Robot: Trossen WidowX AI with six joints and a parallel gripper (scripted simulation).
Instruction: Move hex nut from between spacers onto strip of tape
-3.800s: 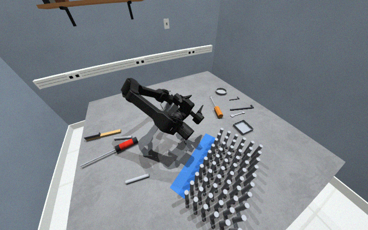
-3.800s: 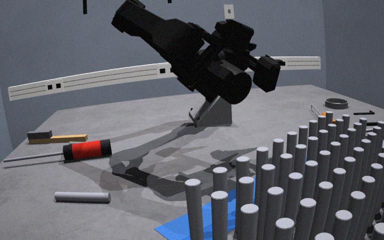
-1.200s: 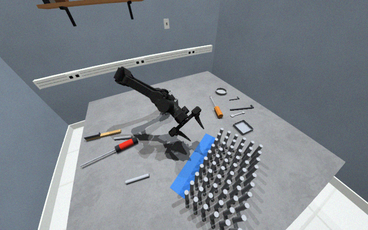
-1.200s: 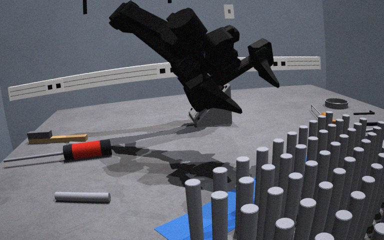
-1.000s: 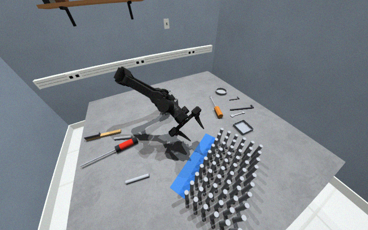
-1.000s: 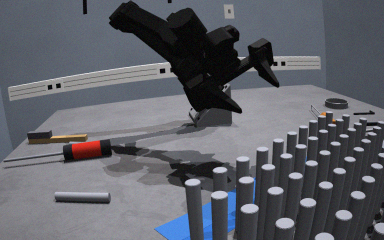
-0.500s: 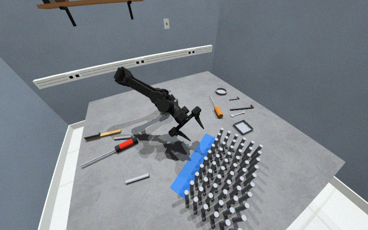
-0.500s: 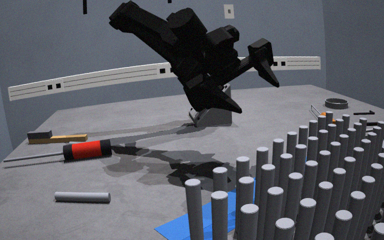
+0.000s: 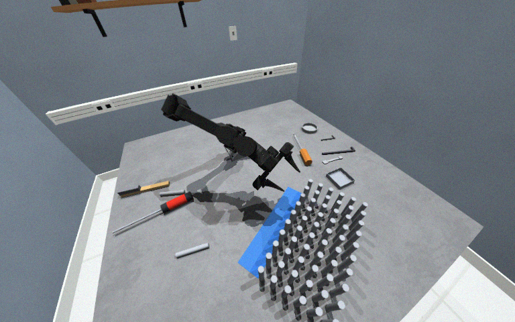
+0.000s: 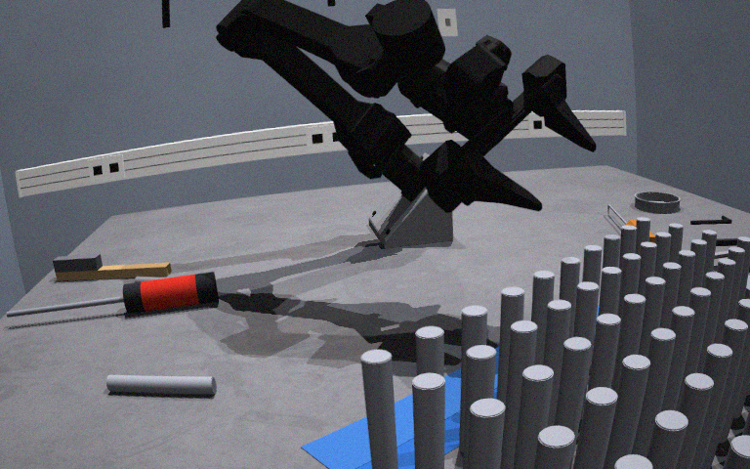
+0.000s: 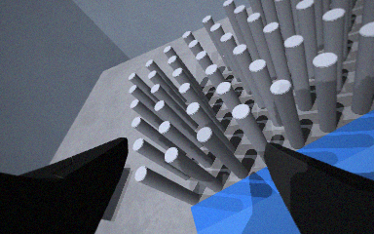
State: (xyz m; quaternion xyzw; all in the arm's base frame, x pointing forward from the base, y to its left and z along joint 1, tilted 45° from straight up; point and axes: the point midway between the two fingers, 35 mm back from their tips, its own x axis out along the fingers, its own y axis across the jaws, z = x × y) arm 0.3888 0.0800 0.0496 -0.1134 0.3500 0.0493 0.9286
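Overhead, the black parallel-jaw gripper [image 9: 281, 171] hangs in the air with its jaws spread wide and nothing between them. The hex nut cannot be seen in any view; if it lies among the upright grey cylindrical spacers [image 9: 317, 243], they hide it. One flat blue strip of tape [image 9: 265, 235] lies below and just ahead of the fingertips, touching the near edge of the spacer field. One hook pick with an orange-brown handle [image 9: 304, 155] lies just beyond the gripper's far finger, its thin metal shaft pointing away. The spacers are too crowded to count exactly.
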